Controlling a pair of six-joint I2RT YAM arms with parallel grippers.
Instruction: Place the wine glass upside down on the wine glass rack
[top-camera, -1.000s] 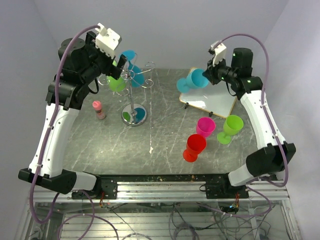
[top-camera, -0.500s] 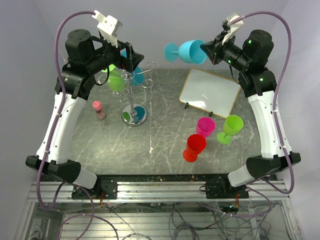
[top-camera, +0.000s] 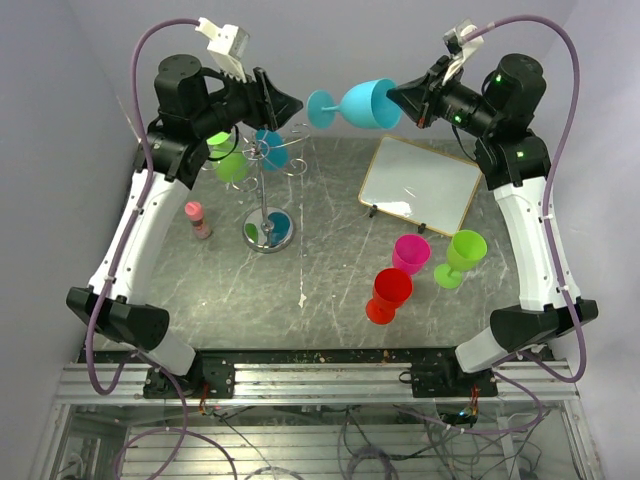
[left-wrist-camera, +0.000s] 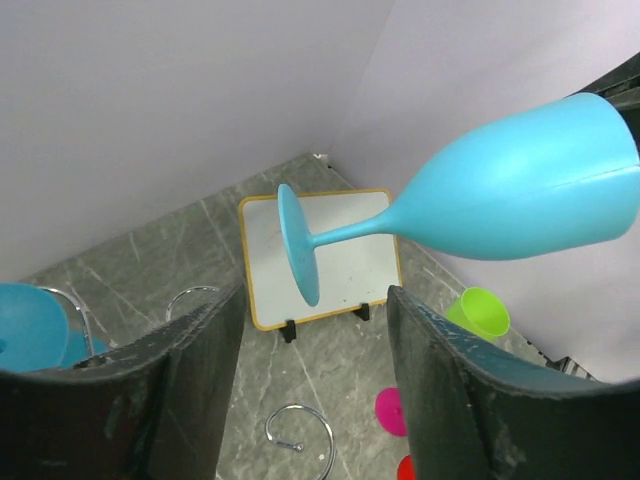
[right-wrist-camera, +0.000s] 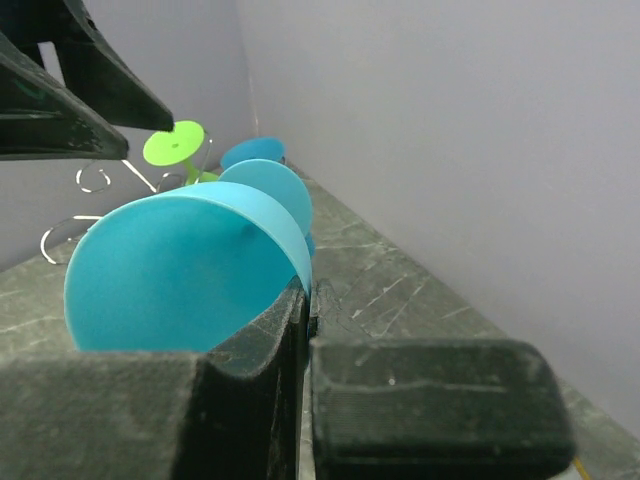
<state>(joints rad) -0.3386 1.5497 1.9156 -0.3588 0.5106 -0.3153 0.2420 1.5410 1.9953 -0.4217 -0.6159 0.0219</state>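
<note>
A light blue wine glass (top-camera: 365, 105) hangs sideways in the air above the back of the table, its foot (top-camera: 320, 108) pointing left. My right gripper (top-camera: 402, 98) is shut on its rim, one finger inside the bowl (right-wrist-camera: 180, 270) and one outside. My left gripper (top-camera: 290, 105) is open and faces that foot (left-wrist-camera: 298, 245), which lies just ahead of its fingertips without touching them. The silver wine glass rack (top-camera: 266, 185) stands below on its round base, with a green glass (top-camera: 233, 165) and a blue glass (top-camera: 270, 150) hung upside down from its arms.
A white board with a yellow frame (top-camera: 420, 185) leans at the back right. Pink (top-camera: 411, 252), green (top-camera: 464, 255) and red (top-camera: 389, 294) glasses stand upright at the right front. A small pink-capped shaker (top-camera: 198, 219) sits left of the rack.
My right arm rose and carried the blue glass leftward, turning it sideways. My left gripper left the rack, swung right toward the glass's foot, and its jaws narrowed somewhat.
</note>
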